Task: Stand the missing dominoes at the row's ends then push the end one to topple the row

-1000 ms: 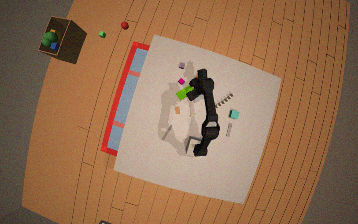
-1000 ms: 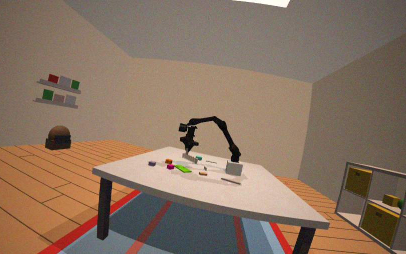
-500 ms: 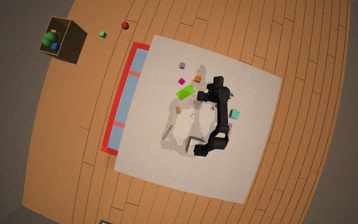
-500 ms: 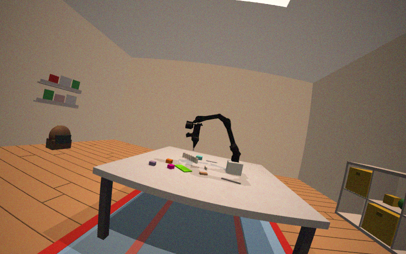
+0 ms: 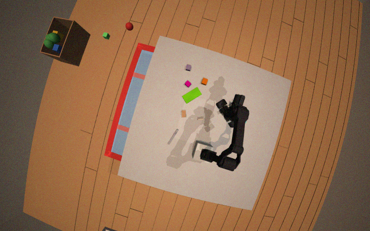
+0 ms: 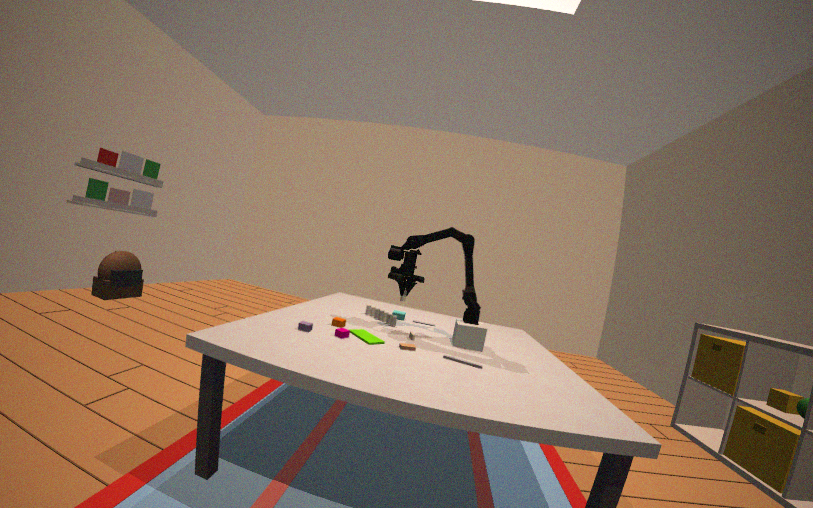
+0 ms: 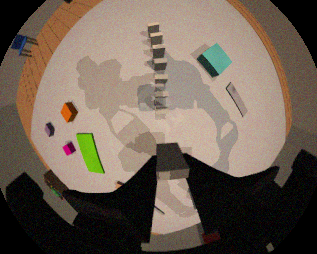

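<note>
A row of several standing grey-beige dominoes [image 6: 376,313] [image 7: 159,64] runs away from the gripper in the wrist view. The arm hides it in the top view. My gripper [image 6: 403,296] [image 7: 169,158] is shut on a domino [image 7: 172,161], held above the table near the row's close end. In the wrist view the held domino covers the table just past that end. Another small domino [image 5: 200,118] [image 6: 411,335] is apart from the row, between the tan block and the arm; it appears upright.
A green slab [image 5: 191,95] [image 7: 90,153], orange block [image 5: 204,81] [image 7: 69,112], magenta block [image 5: 188,83], purple block [image 5: 188,67] and tan block [image 5: 183,113] lie to one side. A teal block [image 7: 216,59] and grey bar [image 7: 236,99] lie across the row. A grey box [image 6: 469,335] is by the arm's base.
</note>
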